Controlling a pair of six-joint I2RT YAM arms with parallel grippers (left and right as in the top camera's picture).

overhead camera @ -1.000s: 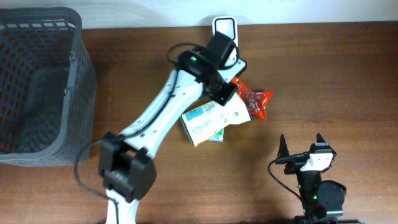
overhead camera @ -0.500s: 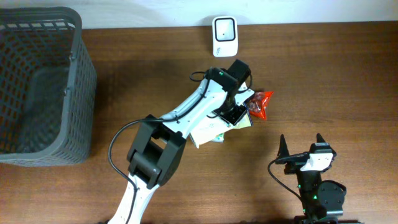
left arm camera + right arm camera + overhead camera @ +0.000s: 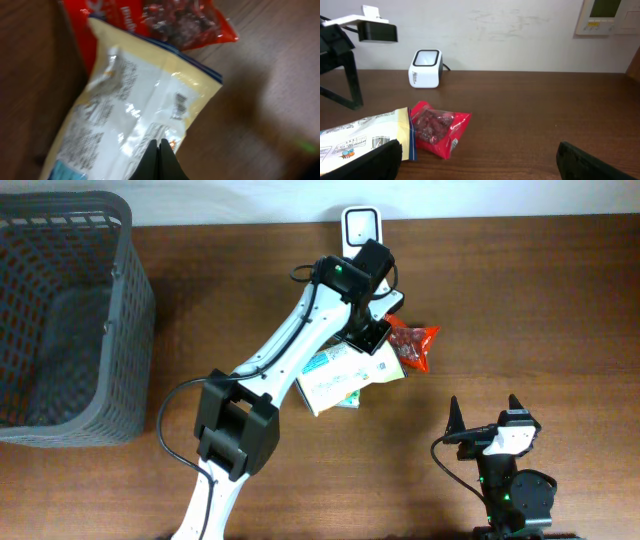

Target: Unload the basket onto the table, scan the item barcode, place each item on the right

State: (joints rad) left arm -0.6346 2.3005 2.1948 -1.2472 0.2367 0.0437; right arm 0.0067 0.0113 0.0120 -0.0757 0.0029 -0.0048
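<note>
Left gripper (image 3: 370, 336) first: from overhead its jaws are pressed together over the far end of the white-and-yellow snack bag (image 3: 340, 378), which lies flat near the middle of the table (image 3: 560, 300). A red snack bag (image 3: 414, 345) lies just beside it, toward the right edge. The scanner (image 3: 361, 226) stands at the far edge, just beyond my left wrist. A grey mesh basket (image 3: 140, 310) fills the far left corner. My right gripper (image 3: 485, 412) sits by the near edge on the right, fingers spread wide and holding nothing.

From the left wrist, my left gripper (image 3: 160, 147) shows its dark tips closed into one point above the white-and-yellow snack bag (image 3: 125, 110). I cannot tell whether they touch the film. The bag's printed back faces up, with the barcode (image 3: 179, 105) near its right edge, and its far corner overlaps the red snack bag (image 3: 170, 20).

From the right wrist, my right gripper (image 3: 477, 150) is wide open well above bare wood. The white-and-yellow snack bag (image 3: 365, 137) lies at left against the red snack bag (image 3: 437, 127). The scanner (image 3: 426, 67) stands upright at the far edge by the wall.
</note>
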